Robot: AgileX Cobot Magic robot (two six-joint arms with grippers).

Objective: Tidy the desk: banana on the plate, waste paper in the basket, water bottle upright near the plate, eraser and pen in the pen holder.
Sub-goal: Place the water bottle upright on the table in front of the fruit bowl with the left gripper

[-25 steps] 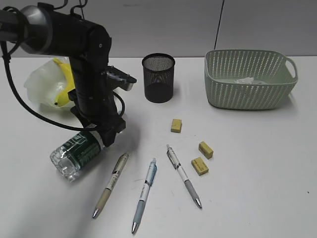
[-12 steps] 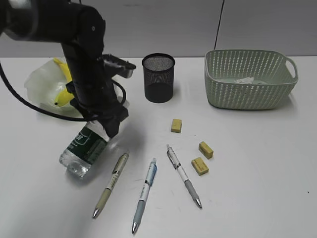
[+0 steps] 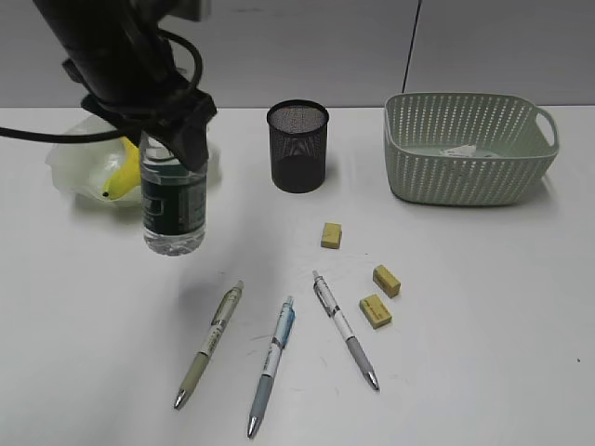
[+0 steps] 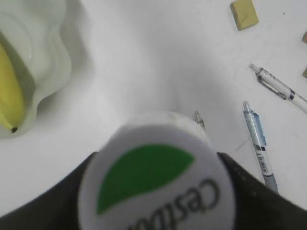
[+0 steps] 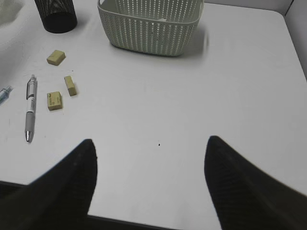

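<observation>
My left gripper (image 3: 173, 139) is shut on the neck of the water bottle (image 3: 174, 203) and holds it upright, just in front of the plate (image 3: 67, 160); its base looks slightly off the desk (image 3: 483, 307). The left wrist view looks down on the white cap (image 4: 153, 177). The banana (image 3: 121, 172) lies in the plate. Waste paper (image 3: 460, 150) sits inside the basket (image 3: 469, 177). Three yellow erasers (image 3: 331, 235) and three pens (image 3: 344, 330) lie on the desk in front of the pen holder (image 3: 297, 146). My right gripper (image 5: 151, 143) is open over bare desk.
The basket stands at the back right, the black mesh pen holder at the back middle. In the right wrist view the erasers (image 5: 54, 100) and one pen (image 5: 30, 108) lie far to the left of the fingers. The desk's right edge runs near the basket.
The left arm has swung the bottle from tilted, low on the desk, to upright and carried it up and back toward the plate. Pens, erasers and basket have not moved.
</observation>
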